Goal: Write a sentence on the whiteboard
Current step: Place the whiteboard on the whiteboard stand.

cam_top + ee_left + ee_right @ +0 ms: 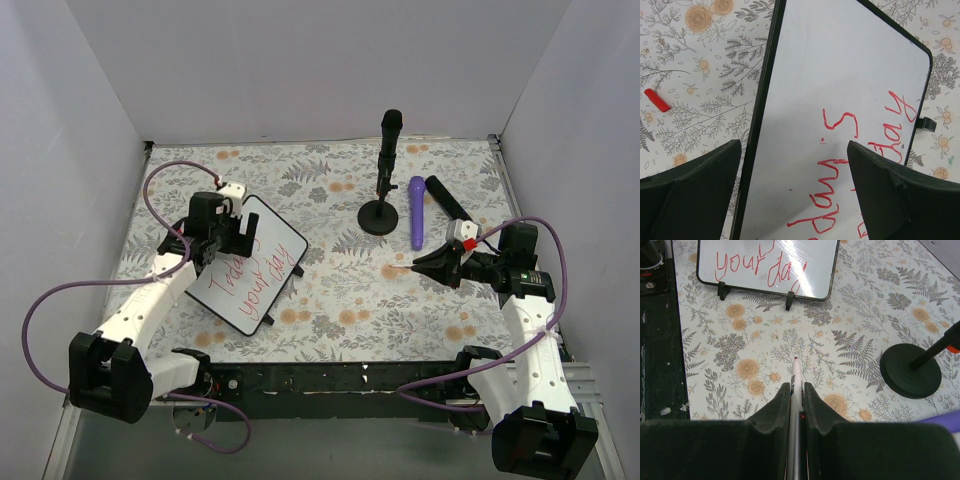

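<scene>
The whiteboard (277, 236) stands tilted on its small black feet at the left of the table, with the red cursive sentence (252, 275) across it. My left gripper (214, 237) hovers at the board's upper left edge. In the left wrist view its jaws are open (795, 195), and the board's black frame and the red sentence (840, 125) on the whiteboard (840, 65) show between them. My right gripper (797, 390) is shut on a white marker (796, 371), red tip forward, well above the table at the right (440, 262). The right wrist view shows the whiteboard (815, 265) far ahead.
A black microphone stand (384, 170) with a round base (910, 371) stands at the back middle. A purple microphone (416, 212) and a black one (450, 200) lie beside it. A small red cap (657, 100) lies on the floral cloth left of the board.
</scene>
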Robot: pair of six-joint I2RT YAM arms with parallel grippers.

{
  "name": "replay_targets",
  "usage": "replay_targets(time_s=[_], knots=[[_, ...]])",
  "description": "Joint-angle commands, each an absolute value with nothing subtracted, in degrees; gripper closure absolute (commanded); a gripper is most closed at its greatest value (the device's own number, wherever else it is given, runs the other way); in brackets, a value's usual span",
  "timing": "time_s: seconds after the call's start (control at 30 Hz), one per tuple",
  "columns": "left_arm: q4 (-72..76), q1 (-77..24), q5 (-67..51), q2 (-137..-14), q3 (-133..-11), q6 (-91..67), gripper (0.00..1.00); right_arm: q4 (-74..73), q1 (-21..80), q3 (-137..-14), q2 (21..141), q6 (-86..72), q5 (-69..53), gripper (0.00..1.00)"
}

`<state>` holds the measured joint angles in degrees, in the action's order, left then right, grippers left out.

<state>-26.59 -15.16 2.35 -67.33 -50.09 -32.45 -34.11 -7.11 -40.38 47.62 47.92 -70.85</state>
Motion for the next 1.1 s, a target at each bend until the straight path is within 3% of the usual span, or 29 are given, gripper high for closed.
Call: replay_targets(time_s=[0.0,0.13,0.2,0.3,0.6,0.77,0.9,1.03,1.07], knots=[[-26.37,-14.41,1.5,-64.25,-53.34,-33.75,0.13,-32.78,-7.29,-40.08,47.37,47.46,-71.46,0.99],[-26.72,-14.15,0.44,-63.72,-55.19,-35.15,0.1,-32.78,-7.29,-40.08,47.37,47.46,-71.37,0.99],[-26.46,-13.8,0.35,-62.67,-56.16,-37.25,0.02,-32.87,-7.29,-40.08,47.37,47.46,-71.28,0.99],[-26.28,-11.52,-2.0,-62.4,-59.23,-41.03,0.02,-32.87,-7.29,-40.08,47.46,47.46,-71.28,0.99],[-22.51,8.59,-15.89,-69.16,-64.69,-53.69,0.02,-33.13,-7.29,-40.25,47.81,47.81,-71.28,0.99],[-22.76,13.71,-8.81,-78.89,-66.35,-59.4,0.02,-33.49,-7.29,-40.43,48.6,47.99,-71.54,0.99],[-26.19,13.97,-0.71,-87.07,-69.78,-58.89,0.1,-33.75,-7.29,-40.61,49.31,47.99,-71.98,0.99],[-27.59,13.97,2.9,-93.77,-72.41,-57.66,0.28,-34.01,-7.29,-40.69,49.74,48.08,-72.25,0.99],[-28.03,13.97,4.64,-95.0,-73.03,-57.57,0.37,-34.01,-7.29,-40.78,49.92,48.16,-72.33,0.99]])
